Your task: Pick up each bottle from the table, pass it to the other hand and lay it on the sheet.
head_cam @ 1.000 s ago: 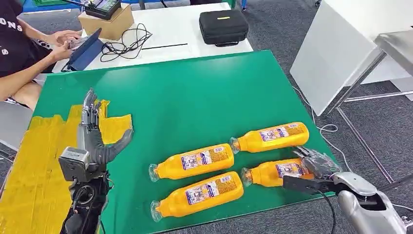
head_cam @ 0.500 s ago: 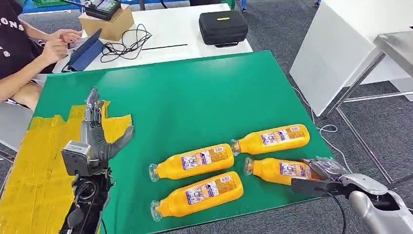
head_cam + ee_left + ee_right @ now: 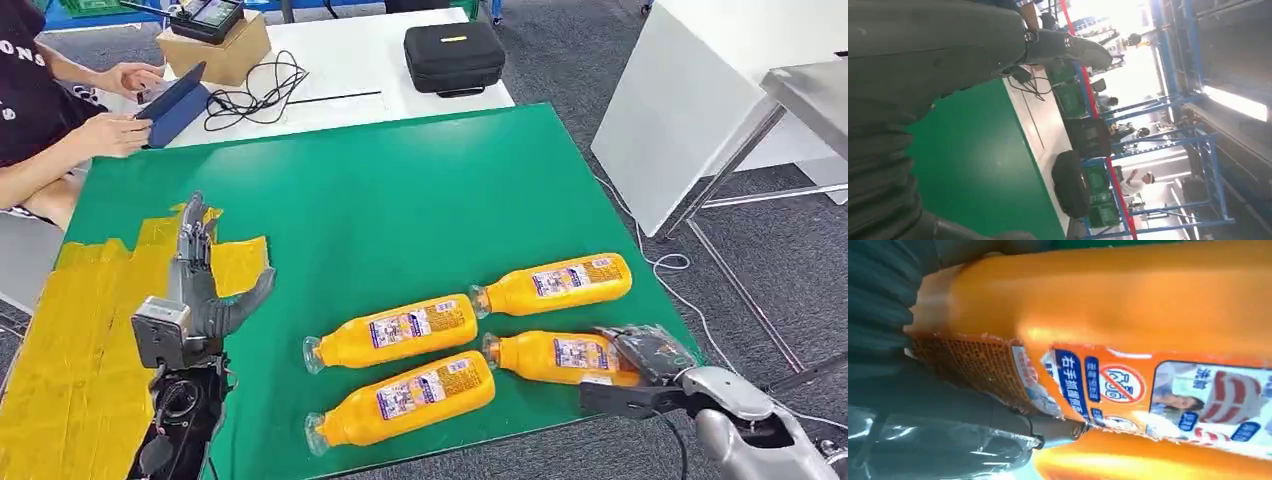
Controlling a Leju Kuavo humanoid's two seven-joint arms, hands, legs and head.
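Four orange bottles lie on their sides on the green table, caps pointing left. The near-right bottle now lies further left than a second ago, its cap close behind the base of the near-left bottle, and its base end sits under the right hand. That hand has edged a little left since the frame before. Its dark fingers, wrapped in clear film, lie over the bottle's base; in the right wrist view the orange body presses against the palm and a finger crosses the label, so the hand wraps the bottle, which still rests on the table.

The far-right bottle and the middle bottle lie where they were, apart from a slight shift of the whole picture.

The left hand stands upright over the near-left part of the table, fingers straight and close together pointing far, thumb spread out to the right, holding nothing. It has hardly moved. Beneath and left of it lies the yellow sheet, with no bottle on it.

At the far left a person sits with hands at a dark blue tablet; the nearer hand has moved onto the tablet's edge. Behind the green table, a white table carries a black case, a cardboard box and loose cables.
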